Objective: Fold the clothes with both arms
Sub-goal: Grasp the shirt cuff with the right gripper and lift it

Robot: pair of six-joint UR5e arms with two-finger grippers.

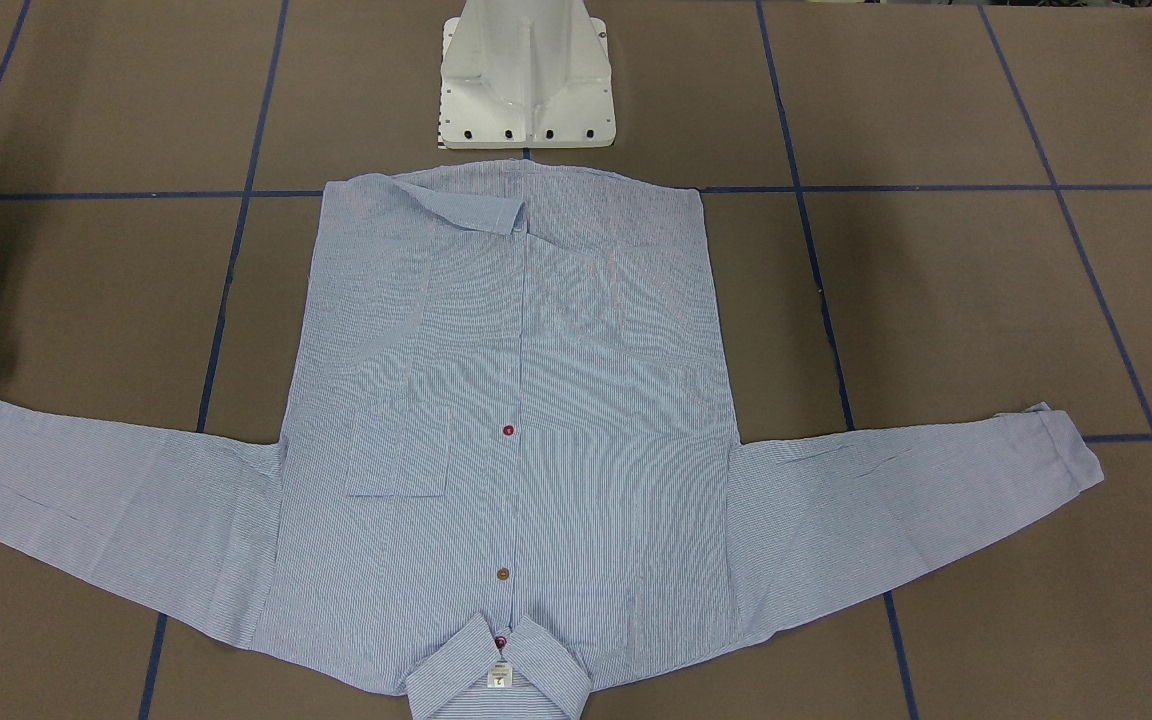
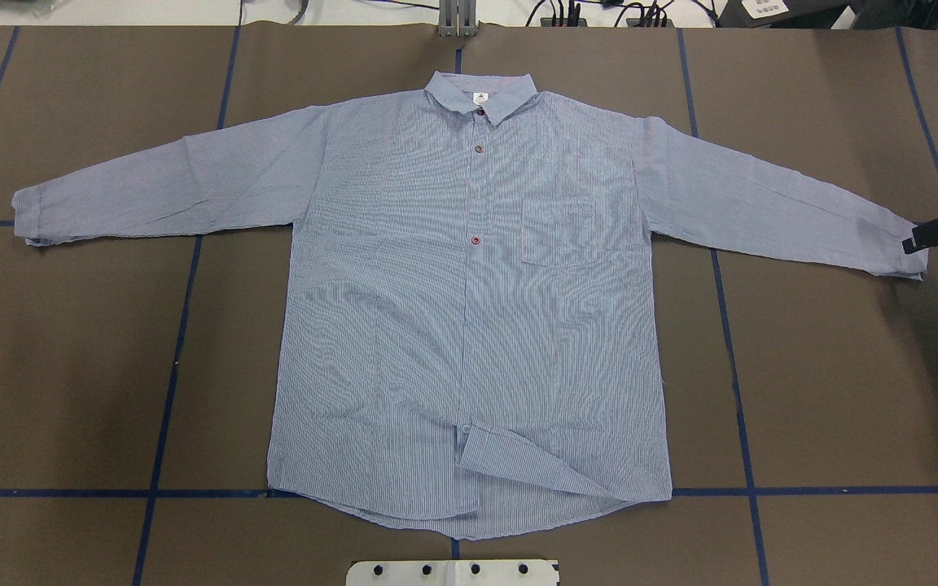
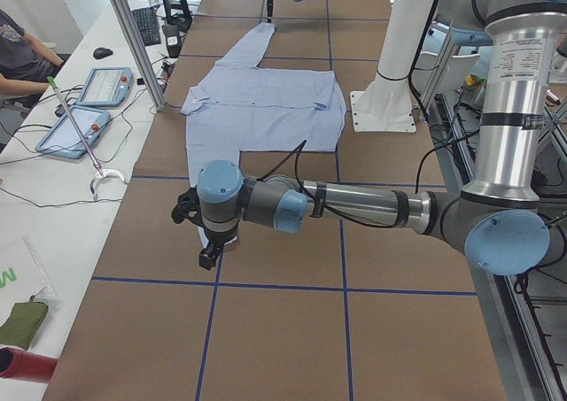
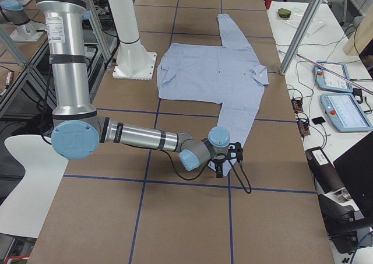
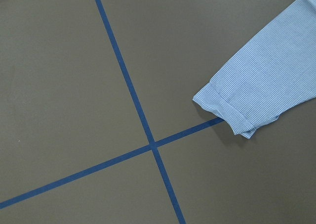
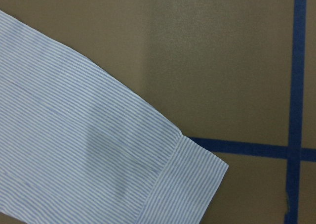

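While the shirt (image 2: 469, 309) is lying flat and face up mid-table (image 2: 94, 366), sleeves spreading sideways, the right gripper (image 2: 935, 234) is hanging right at one cuff (image 2: 892, 248) and the left gripper (image 3: 210, 258) is hovering near the other cuff (image 2: 29, 216). Both claws are spread wide. An off-centre pinch is risking dragging a sleeve askew, and the turned-up hem corner (image 2: 518, 468) is likely getting creased into any fold.

Right pincer (image 4: 223, 168) sits at the shirt's (image 4: 210, 71) near cuff.
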